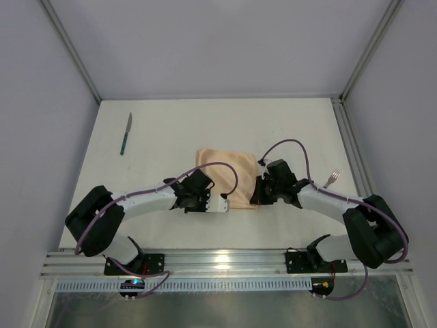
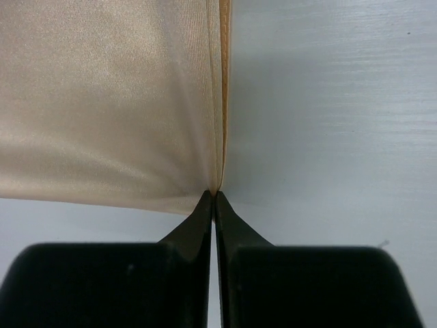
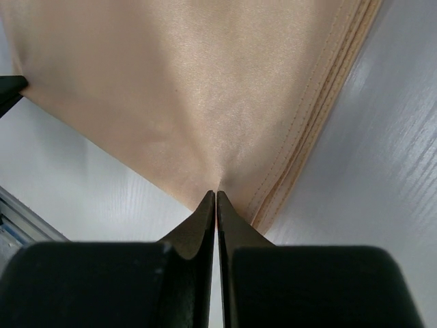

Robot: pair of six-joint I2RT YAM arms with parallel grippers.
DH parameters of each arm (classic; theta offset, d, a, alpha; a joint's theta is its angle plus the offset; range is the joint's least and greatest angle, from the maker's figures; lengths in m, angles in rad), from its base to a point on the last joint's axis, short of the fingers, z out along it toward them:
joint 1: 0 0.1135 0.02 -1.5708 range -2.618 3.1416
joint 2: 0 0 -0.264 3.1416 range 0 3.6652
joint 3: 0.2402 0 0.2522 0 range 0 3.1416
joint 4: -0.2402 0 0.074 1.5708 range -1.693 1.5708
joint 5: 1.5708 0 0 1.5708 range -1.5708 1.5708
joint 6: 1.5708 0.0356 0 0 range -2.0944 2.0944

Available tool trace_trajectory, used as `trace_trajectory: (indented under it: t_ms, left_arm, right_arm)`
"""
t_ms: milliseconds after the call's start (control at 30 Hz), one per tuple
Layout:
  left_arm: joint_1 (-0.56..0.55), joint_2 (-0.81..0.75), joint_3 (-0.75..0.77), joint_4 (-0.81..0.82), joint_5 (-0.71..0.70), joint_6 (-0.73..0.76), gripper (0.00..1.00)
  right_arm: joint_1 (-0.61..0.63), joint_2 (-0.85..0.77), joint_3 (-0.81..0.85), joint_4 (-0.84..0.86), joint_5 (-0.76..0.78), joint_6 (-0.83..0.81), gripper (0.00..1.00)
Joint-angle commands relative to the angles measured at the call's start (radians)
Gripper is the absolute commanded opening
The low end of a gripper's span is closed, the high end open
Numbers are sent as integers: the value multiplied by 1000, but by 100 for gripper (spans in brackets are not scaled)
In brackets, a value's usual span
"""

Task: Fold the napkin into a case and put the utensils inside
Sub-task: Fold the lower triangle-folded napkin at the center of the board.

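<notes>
Presently, position: the napkin (image 1: 229, 169) lies mid-table between the two wrists, a squarish pad rather than a narrow pouch. Stacked hems along one side in both wrist views show it is folded over at least once.
Handling: judged light, limp and a little glossy. It will sag between two holds, and the plies may slide on each other if only the top one is caught.
Where to hold: at the near corners, through every layer, close to the stitched hem where the cloth is thickest.
Left claw: the left gripper (image 2: 215, 195) is clenched on the near corner, right where the layered edge ends.
Right claw: the right gripper (image 3: 216, 193) is clenched on the near edge, just inside the stitched hems.
Tension: cloth puckers toward each pinch, with no slack fold seen between them.
Utensils: the knife (image 1: 125, 133) lies far left, well apart from the cloth. The fork (image 1: 332, 179) lies right, near the right forearm.
Edges: the frame rail (image 1: 349, 147) runs down the table's right side, just beyond the fork. Enclosure walls (image 1: 218, 48) close the back and sides.
Open room: bare table (image 1: 177, 126) beyond and left of the cloth. The right side is tighter, judged, because of the fork.
Risk: a sweep rightward could nudge the fork, and uneven pull could skew the fold.
</notes>
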Motion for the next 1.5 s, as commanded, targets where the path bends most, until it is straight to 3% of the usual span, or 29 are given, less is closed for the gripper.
trace_trajectory:
  t_ms: [0,267,367,467,500,567,667,733,767,1067,1167,1333,1467]
  left_arm:
    - [21,-1,40,-99,133,-37,0]
    - [156,9,226,-309,313,-21,0]
    - [164,18,268,-366,341,-2,0]
    - [167,45,297,-404,370,7,0]
    - [173,57,303,-407,379,4,0]
    - [178,63,306,-404,387,3,0]
    - [181,71,306,-400,392,4,0]
    - [188,74,308,-401,398,7,0]
    - [193,74,308,-404,402,7,0]
    - [216,75,337,-440,441,4,0]
    - [219,80,340,-446,453,3,0]
    - [221,78,340,-455,454,3,0]
    - [221,80,343,-461,462,4,0]
  right_arm:
    - [-2,-111,64,2,-24,-92,6]
    - [0,-387,51,27,-7,-362,44]
    - [21,-492,3,41,-21,-527,49]
    - [82,-553,-27,-9,-3,-757,56]
    - [160,-558,-52,-31,63,-810,61]
    - [246,-550,-78,-37,135,-899,62]
    - [377,-506,-153,41,244,-923,62]
    - [466,-448,-172,93,399,-943,63]
    - [483,-426,-193,189,437,-953,63]
    - [696,-134,-169,604,608,-977,64]
    - [802,-20,-155,766,750,-982,65]
    - [836,209,-130,1035,866,-974,71]
    - [836,266,-95,1051,872,-980,74]
